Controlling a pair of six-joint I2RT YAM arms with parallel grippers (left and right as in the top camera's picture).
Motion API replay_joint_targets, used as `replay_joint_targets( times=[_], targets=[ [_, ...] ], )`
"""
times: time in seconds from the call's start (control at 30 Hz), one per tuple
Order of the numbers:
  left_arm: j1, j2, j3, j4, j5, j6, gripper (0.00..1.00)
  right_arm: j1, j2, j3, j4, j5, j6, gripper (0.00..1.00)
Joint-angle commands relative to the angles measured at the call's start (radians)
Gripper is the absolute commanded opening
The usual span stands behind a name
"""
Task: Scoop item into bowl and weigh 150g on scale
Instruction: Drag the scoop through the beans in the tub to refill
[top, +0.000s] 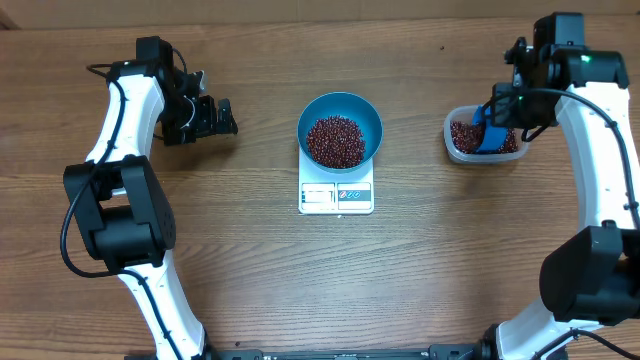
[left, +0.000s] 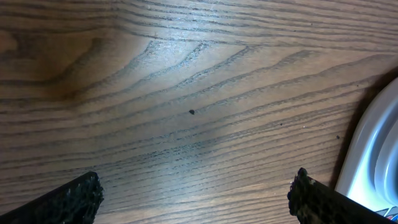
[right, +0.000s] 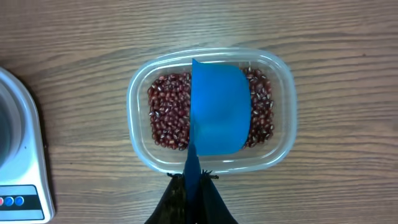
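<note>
A wood-grain table carried a white kitchen scale at centre and a clear plastic tub out toward three o'clock.

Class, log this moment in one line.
left claw open | right claw shut on scoop over tub | beans in bowl on scale

Beans are red-brown, bowl and scoop blue, scale white, table brown wood-grain.

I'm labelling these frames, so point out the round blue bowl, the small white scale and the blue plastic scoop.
Round blue bowl (top: 340, 104): overhead view, bare inner wall.
Small white scale (top: 336, 197): overhead view, display panel.
Blue plastic scoop (right: 219, 109): right wrist view, middle of cup.
</note>
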Motion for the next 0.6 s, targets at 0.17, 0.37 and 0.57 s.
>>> replay_joint_targets(
  times=[0.17,0.37,0.57],
  targets=[
    [-0.007,0.008,0.008,0.001,-0.002,0.016,1.0,-0.051,-0.011,0.066,-0.015,-0.028,0.045,0.04],
    [-0.007,0.008,0.008,0.001,-0.002,0.015,1.0,-0.102,-0.011,0.091,-0.047,-0.114,0.032,0.04],
    [-0.007,0.008,0.008,0.001,-0.002,0.016,1.0,-0.122,-0.011,0.091,-0.076,-0.147,-0.015,0.04]
  ],
)
